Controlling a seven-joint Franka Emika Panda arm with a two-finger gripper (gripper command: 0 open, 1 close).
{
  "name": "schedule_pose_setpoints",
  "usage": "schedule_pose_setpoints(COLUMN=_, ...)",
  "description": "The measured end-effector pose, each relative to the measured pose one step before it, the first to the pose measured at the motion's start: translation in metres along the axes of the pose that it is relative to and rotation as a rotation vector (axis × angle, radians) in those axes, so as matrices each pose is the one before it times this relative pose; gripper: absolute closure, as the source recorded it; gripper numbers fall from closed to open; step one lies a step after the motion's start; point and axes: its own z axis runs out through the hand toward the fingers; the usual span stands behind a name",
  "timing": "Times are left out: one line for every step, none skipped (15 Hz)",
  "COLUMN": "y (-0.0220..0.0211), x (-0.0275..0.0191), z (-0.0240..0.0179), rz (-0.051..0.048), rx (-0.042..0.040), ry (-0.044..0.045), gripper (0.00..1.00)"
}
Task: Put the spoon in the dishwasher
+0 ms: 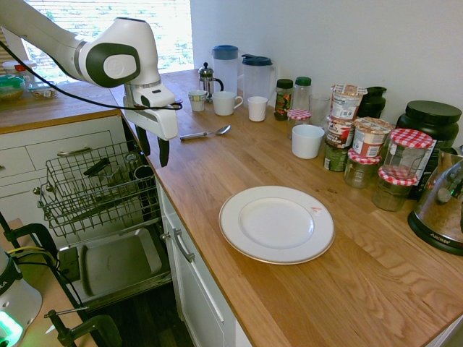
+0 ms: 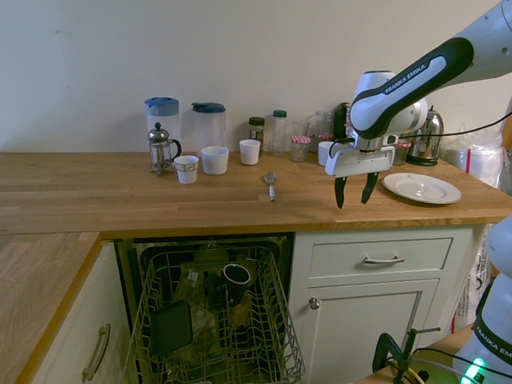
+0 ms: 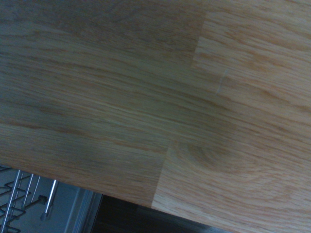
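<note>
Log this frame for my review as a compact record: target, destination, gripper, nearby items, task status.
target: silver spoon, lying on the wooden countertop
destination: dishwasher rack, pulled out and already holding dishes
gripper: gripper open, nothing between its fingers, above the counter near its front edge
nearby items: white plate, French press, kettle
task status: spoon not yet grasped

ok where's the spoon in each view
First exterior view: spoon on the counter, upper middle, just right of the tool
Second exterior view: centre, between the white cups and the tool
Wrist view: not in it
Shared landmark: the dishwasher's wire rack, at the wrist view's lower left
</note>
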Motion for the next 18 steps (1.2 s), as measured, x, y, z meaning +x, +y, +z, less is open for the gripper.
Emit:
schedule_pose_setpoints(y=0.00018, x=-0.00022, z=0.00063, rz=0.00184, rx=-0.00173, ry=-0.00415, gripper=0.00)
schedule_pose_setpoints(y=0.00011, x=-0.00025, z=0.00021, rz=0.00404, rx=0.00018, ry=-0.00567, gripper=0.00)
schedule_pose_setpoints(y=-0.00152, x=0.00112, z=-0.00151, rz=0.00246, rx=0.00377, ry=0.00148, gripper=0.00)
schedule_pose_setpoints(y=-0.00351, x=0.00249, z=-0.00325, rz=0.00511, rx=0.00819, ry=0.00240, gripper=0.00)
schedule_pose_setpoints(y=-0.00633, x=0.00374, z=-0.00480, rz=0.01172, rx=0.01350, ry=0.00196, gripper=0.00)
schedule_pose_setpoints(y=-0.00915, x=0.00426, z=-0.00524, rz=0.01535, rx=0.01366, ry=0.00473, gripper=0.00)
schedule_pose_setpoints(y=-0.01086, x=0.00374, z=-0.00253, rz=0.01514, rx=0.01132, ry=0.00085, gripper=0.00)
schedule_pose_setpoints(y=-0.01292, x=0.00301, z=0.00021, rz=0.01618, rx=0.00987, ry=-0.00278, gripper=0.00)
schedule_pose_setpoints(y=-0.01417, x=0.00338, z=0.00104, rz=0.02030, rx=0.01008, ry=0.00088, gripper=0.00)
schedule_pose_setpoints(y=-0.01535, x=0.00198, z=0.00131, rz=0.02856, rx=0.00978, ry=0.00139, gripper=0.00)
schedule_pose_setpoints(y=-0.01711, x=0.00111, z=-0.00015, rz=0.03036, rx=0.00988, ry=0.00250, gripper=0.00)
schedule_pose_setpoints(y=-0.01729, x=0.00036, z=-0.00038, rz=0.02843, rx=0.00914, ry=0.00569, gripper=0.00)
schedule_pose_setpoints(y=-0.01648, x=-0.00003, z=0.00061, rz=0.02403, rx=0.00590, ry=0.01089, gripper=0.00)
schedule_pose_setpoints(y=-0.01560, x=-0.00016, z=0.00178, rz=0.01635, rx=0.00311, ry=0.01349, gripper=0.00)
schedule_pose_setpoints(y=-0.01457, x=-0.00039, z=0.00255, rz=0.01586, rx=0.00180, ry=0.00886, gripper=0.00)
schedule_pose_setpoints(y=-0.01328, x=-0.00067, z=0.00258, rz=0.01675, rx=-0.00157, ry=0.00499, gripper=0.00)
schedule_pose_setpoints(y=-0.01244, x=0.00090, z=0.00245, rz=0.01763, rx=0.00260, ry=0.00305, gripper=0.00)
schedule_pose_setpoints(y=-0.01120, x=0.00212, z=0.00448, rz=0.02293, rx=0.00662, ry=0.00248, gripper=0.00)
